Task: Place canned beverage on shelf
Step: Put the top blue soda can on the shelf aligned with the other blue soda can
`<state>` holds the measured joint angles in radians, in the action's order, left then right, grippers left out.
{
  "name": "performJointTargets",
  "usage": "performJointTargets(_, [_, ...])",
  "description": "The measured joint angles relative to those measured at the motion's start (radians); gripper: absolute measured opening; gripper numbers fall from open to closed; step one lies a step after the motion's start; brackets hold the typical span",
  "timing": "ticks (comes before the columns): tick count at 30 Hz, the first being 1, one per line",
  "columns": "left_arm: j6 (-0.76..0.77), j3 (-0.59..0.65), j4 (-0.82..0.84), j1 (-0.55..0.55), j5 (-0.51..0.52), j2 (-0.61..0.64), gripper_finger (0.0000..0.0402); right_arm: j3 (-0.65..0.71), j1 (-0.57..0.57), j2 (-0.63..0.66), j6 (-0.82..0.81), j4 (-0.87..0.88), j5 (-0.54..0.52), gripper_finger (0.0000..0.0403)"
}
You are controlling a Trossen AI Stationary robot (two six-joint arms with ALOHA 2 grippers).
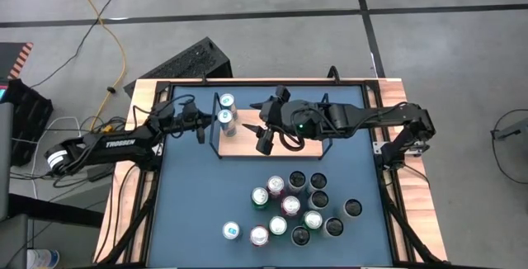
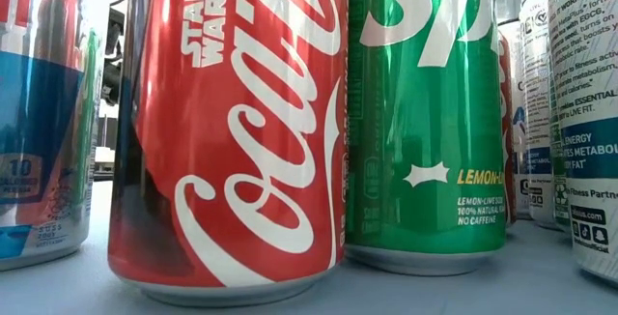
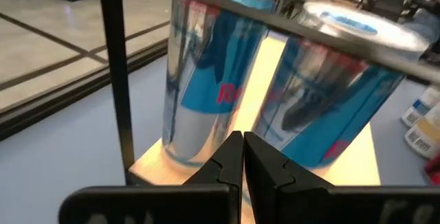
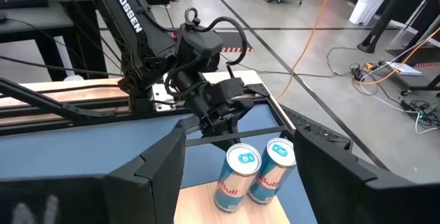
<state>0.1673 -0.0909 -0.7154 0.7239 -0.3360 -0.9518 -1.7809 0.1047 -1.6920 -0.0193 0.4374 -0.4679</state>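
two blue-silver cans (image 1: 225, 110) stand on the shelf (image 1: 289, 147), at its left end. right tool (image 1: 264, 141) hangs above the shelf, spread wide, empty. left tool (image 1: 200, 130) closed, empty, beside the shelf. suggest lifting the right tool straight up, clear of the rails, before fetching from the can cluster (image 1: 293, 207) on the worktop (image 1: 190, 211).

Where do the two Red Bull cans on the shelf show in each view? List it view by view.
High view: two Red Bull cans at the shelf's left end.
Low view: not in it.
Left wrist view: the pair fills the frame, behind the shut left pincer.
Right wrist view: low centre, before the left arm.
Shared landmark: the shelf's wood board.
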Motion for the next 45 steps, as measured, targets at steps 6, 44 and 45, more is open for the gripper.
performJointTargets(6, [0.011,0.000,-0.016,0.000,-0.024,-0.002,0.0000,0.000,0.000,0.000,0.000,0.000,0.000,0.0260])
performJointTargets(44, [0.070,-0.011,0.380,-0.045,0.103,0.201,0.0000,0.002,-0.039,-0.228,-0.055,0.037,0.239,0.0190])
performJointTargets(45, [0.079,-0.011,0.413,-0.045,0.118,0.220,0.0000,0.000,-0.049,-0.238,-0.054,0.015,0.250,0.0171])
